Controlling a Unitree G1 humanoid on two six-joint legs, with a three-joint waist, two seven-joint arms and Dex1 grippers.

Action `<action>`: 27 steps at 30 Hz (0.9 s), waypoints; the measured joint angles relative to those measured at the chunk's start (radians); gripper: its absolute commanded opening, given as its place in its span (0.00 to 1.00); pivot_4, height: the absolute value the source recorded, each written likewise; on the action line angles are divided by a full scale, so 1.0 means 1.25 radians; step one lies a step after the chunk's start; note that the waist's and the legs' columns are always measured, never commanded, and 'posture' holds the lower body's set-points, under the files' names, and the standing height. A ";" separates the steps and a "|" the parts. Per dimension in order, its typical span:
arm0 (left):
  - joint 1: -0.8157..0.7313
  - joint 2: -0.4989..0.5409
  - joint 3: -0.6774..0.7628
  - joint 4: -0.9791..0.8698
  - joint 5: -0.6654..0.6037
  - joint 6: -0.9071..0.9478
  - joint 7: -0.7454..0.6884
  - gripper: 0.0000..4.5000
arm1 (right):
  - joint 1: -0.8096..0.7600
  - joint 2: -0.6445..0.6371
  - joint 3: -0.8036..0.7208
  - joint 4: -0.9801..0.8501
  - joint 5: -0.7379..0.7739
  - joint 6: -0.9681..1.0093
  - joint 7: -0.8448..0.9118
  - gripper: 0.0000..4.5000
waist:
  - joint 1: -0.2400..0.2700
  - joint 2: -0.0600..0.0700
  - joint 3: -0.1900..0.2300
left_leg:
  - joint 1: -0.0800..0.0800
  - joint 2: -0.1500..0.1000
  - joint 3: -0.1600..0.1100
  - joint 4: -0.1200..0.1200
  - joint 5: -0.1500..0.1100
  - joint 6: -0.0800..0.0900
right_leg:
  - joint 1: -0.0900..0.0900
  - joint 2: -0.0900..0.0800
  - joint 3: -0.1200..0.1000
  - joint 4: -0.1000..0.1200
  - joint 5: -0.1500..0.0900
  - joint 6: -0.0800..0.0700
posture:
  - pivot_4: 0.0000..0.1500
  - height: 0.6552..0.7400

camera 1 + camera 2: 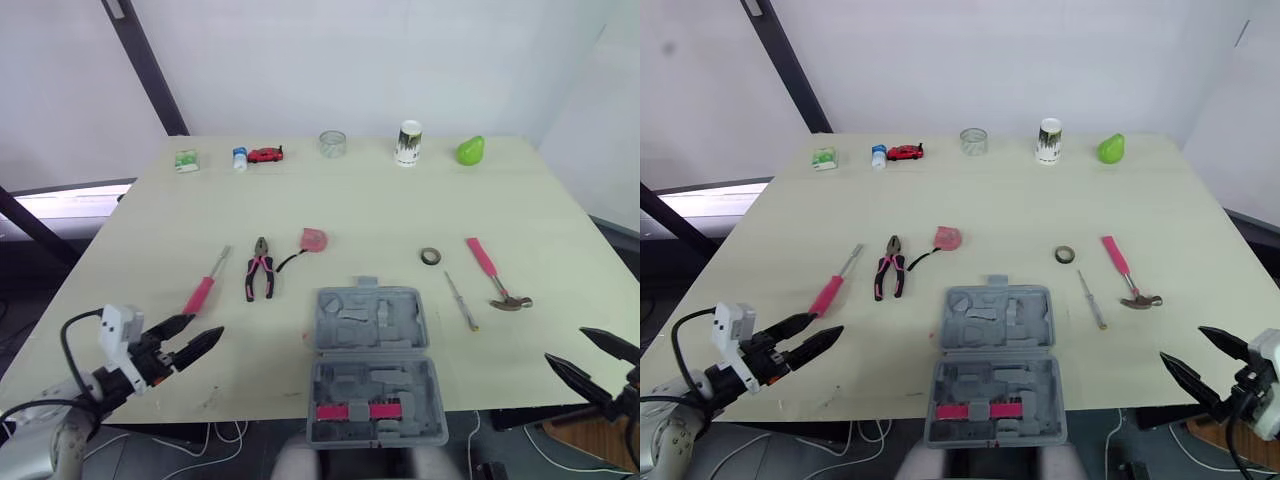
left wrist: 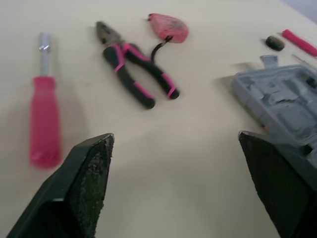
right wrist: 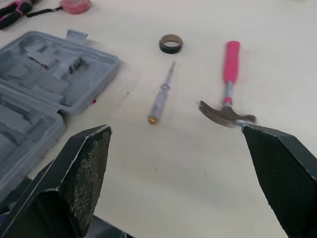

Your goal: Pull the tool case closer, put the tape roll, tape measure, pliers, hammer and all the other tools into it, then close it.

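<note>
The grey tool case [image 1: 375, 365] lies open at the table's front edge, with a pink tool [image 1: 358, 410] in its near half. Left of it are the pink-handled screwdriver [image 1: 205, 287], the pliers [image 1: 261, 270] and the pink tape measure [image 1: 313, 239]. To its right lie the tape roll [image 1: 431, 256], a slim screwdriver [image 1: 461, 300] and the hammer [image 1: 492, 272]. My left gripper [image 1: 203, 328] hovers open at the front left, just short of the pink screwdriver [image 2: 44, 119]. At the front right, my right gripper [image 1: 565, 345] is open and empty, near the hammer [image 3: 229, 84].
Along the far edge stand a green box [image 1: 186, 160], a small bottle [image 1: 240, 158], a red toy car [image 1: 266, 154], a clear glass [image 1: 333, 143], a white can [image 1: 409, 142] and a green fruit [image 1: 470, 150]. The case overhangs the front table edge.
</note>
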 measured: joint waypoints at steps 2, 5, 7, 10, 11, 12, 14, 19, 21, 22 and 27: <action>0.002 0.003 0.005 0.020 0.000 -0.014 -0.003 0.98 | 0.001 -0.009 -0.008 0.022 0.000 -0.009 0.010 1.00 | 0.000 0.000 0.000 | 0.001 0.000 0.000 -0.001 0.000 0.000 | 0.001 -0.001 0.000 0.000 0.000 0.000 | 1.00 1.00; 0.001 0.003 0.005 0.027 0.000 -0.027 -0.006 0.98 | -0.004 -0.016 -0.008 0.034 0.001 -0.015 0.016 1.00 | 0.002 0.000 0.000 | 0.000 0.000 0.001 -0.001 0.000 0.000 | 0.001 -0.002 0.000 0.000 0.002 -0.003 | 1.00 1.00; -0.001 0.001 0.004 0.023 0.000 -0.027 -0.006 0.98 | -0.024 -0.022 -0.005 0.039 0.000 -0.014 0.009 1.00 | 0.001 0.000 0.000 | 0.000 0.000 0.001 -0.001 0.000 0.000 | 0.001 -0.003 0.001 -0.001 0.002 -0.003 | 1.00 1.00; -0.033 -0.023 -0.027 -0.034 -0.006 -0.018 0.024 0.98 | -0.100 -0.063 0.052 0.028 -0.015 0.015 -0.034 1.00 | 0.001 0.000 0.000 | 0.000 0.000 0.001 -0.001 0.000 0.000 | 0.001 -0.003 0.001 0.000 0.002 -0.003 | 1.00 1.00; -0.042 -0.025 -0.039 -0.059 -0.015 -0.006 0.028 0.98 | -0.127 -0.081 0.078 0.018 -0.019 0.034 -0.047 1.00 | 0.001 0.000 0.000 | 0.000 0.000 0.001 -0.001 0.000 0.000 | 0.001 -0.003 0.001 0.000 0.002 -0.003 | 1.00 1.00; -0.054 -0.025 -0.055 -0.100 -0.030 0.013 0.033 0.98 | -0.168 -0.106 0.109 0.011 -0.020 0.058 -0.061 1.00 | 0.001 0.000 0.000 | 0.000 0.000 0.001 -0.001 0.000 0.000 | 0.001 -0.003 0.001 0.000 0.002 -0.003 | 1.00 1.00; -0.065 -0.026 -0.070 -0.143 -0.042 0.033 0.040 0.98 | -0.211 -0.143 0.151 0.012 -0.037 0.090 -0.073 1.00 | 0.000 0.000 0.000 | 0.000 -0.001 0.001 -0.002 0.000 0.000 | 0.001 -0.002 0.001 0.000 0.002 -0.003 | 1.00 1.00; -0.168 -0.046 -0.165 -0.266 -0.092 0.079 0.060 0.98 | -0.528 -0.296 0.420 0.093 -0.147 0.239 -0.095 1.00 | -0.002 0.000 0.002 | 0.000 -0.002 0.002 -0.002 0.000 0.000 | 0.000 0.000 0.003 -0.001 0.003 -0.001 | 1.00 1.00; -0.183 -0.054 -0.179 -0.272 -0.110 0.088 0.059 0.98 | -0.610 -0.302 0.479 0.136 -0.169 0.271 -0.092 1.00 | -0.002 0.000 0.002 | -0.001 -0.002 0.001 -0.002 0.000 0.000 | 0.000 0.001 0.003 -0.001 0.004 0.000 | 1.00 1.00; -0.184 -0.054 -0.187 -0.276 -0.123 0.099 0.053 0.98 | -0.689 -0.301 0.544 0.185 -0.195 0.292 -0.083 1.00 | -0.004 -0.001 0.003 | -0.001 -0.002 0.000 -0.002 0.000 0.000 | -0.001 0.002 0.003 -0.001 0.004 0.000 | 1.00 1.00; -0.224 -0.045 -0.225 -0.293 -0.159 0.111 0.000 0.98 | -1.017 -0.189 0.762 0.451 -0.323 0.309 -0.051 1.00 | -0.010 0.000 0.003 | -0.011 -0.001 0.000 -0.002 0.000 0.000 | -0.011 0.005 0.004 0.000 0.004 0.000 | 1.00 1.00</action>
